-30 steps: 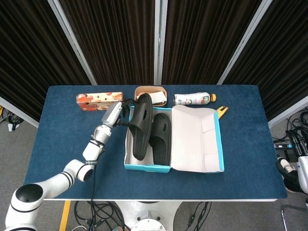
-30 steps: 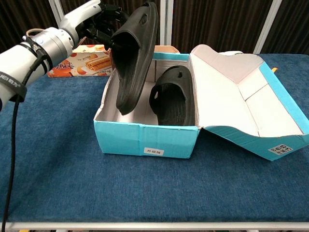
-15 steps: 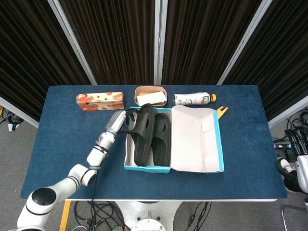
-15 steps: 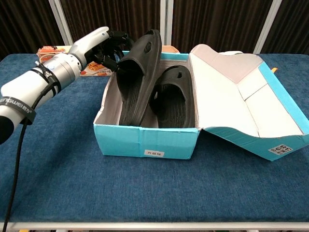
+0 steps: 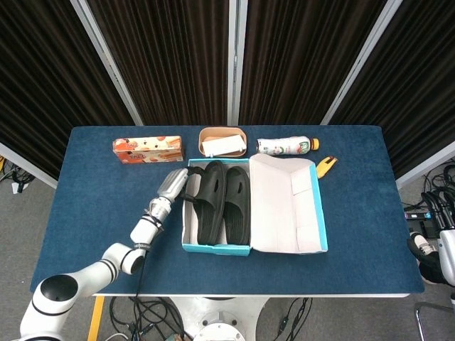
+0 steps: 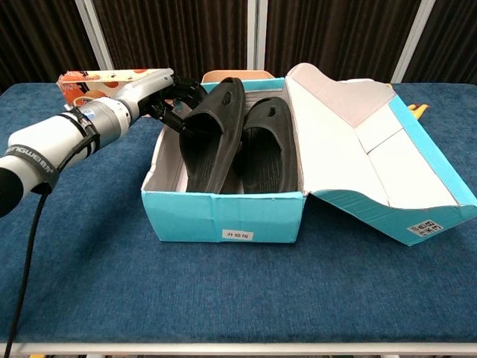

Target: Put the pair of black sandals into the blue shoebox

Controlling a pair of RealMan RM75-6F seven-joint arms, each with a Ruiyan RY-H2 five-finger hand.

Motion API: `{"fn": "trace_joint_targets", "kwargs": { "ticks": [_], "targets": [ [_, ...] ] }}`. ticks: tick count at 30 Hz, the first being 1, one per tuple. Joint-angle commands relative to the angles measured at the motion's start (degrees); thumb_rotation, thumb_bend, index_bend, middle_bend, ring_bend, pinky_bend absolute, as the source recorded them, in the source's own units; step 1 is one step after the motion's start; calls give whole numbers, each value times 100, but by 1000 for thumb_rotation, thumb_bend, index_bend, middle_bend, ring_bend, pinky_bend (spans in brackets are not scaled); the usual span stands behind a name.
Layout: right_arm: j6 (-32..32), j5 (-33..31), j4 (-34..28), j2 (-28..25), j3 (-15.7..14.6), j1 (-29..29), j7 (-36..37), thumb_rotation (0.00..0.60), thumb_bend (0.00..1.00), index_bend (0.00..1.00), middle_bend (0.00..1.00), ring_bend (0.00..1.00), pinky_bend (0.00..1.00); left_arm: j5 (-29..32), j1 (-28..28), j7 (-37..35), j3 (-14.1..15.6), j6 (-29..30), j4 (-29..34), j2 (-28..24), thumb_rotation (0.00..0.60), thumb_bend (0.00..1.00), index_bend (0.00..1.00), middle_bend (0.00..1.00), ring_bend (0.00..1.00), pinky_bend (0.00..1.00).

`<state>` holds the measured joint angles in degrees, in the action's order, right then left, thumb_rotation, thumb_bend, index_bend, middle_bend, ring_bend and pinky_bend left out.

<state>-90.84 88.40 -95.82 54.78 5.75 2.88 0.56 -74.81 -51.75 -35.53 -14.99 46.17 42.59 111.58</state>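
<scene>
We are viewing the blue shoebox [image 5: 213, 246] [image 6: 223, 221] standing open near the middle of the blue table [image 5: 92, 206] [image 6: 89, 283], its lid [image 5: 288, 206] [image 6: 365, 142] folding out to the right. Both black sandals are lying inside it, side by side. The right sandal [image 5: 237, 202] [image 6: 267, 149] is resting flat along the box's right half. The left sandal [image 5: 207, 201] [image 6: 211, 138] is leaning slightly, its far end rising at the box's back wall. We are seeing the left hand [image 5: 173, 185] [image 6: 160, 93] reaching in from the left, its dark fingers [image 6: 177, 112] curling around the strap and edge of the left sandal and gripping it. The right hand is visible at the right edge of the head view. Along the far edge of the table we are noting an orange snack box [image 5: 146, 149] [image 6: 97, 78], a small tan bowl [image 5: 222, 141] [image 6: 235, 74], a bottle [image 5: 284, 146] lying on its side, and a yellow object [image 5: 326, 164] [image 6: 417, 110] just beyond the lid.
</scene>
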Motion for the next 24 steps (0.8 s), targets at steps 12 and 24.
{"fn": "trace_joint_targets", "kwargs": {
  "ticks": [12, 24],
  "targets": [
    [-40, 28, 10, -8, -9, -28, 45, 600, 130, 13, 106, 0, 76, 519, 51, 1310, -9, -606, 1011, -527, 600, 0, 194, 287, 105, 328],
    [-113, 104, 78, -34, -42, -78, 183, 600, 152, 13, 106, 0, 76, 472, 97, 2392, 62, -233, 1756, -981, 600, 0, 89, 60, 0, 223]
  ]
}}
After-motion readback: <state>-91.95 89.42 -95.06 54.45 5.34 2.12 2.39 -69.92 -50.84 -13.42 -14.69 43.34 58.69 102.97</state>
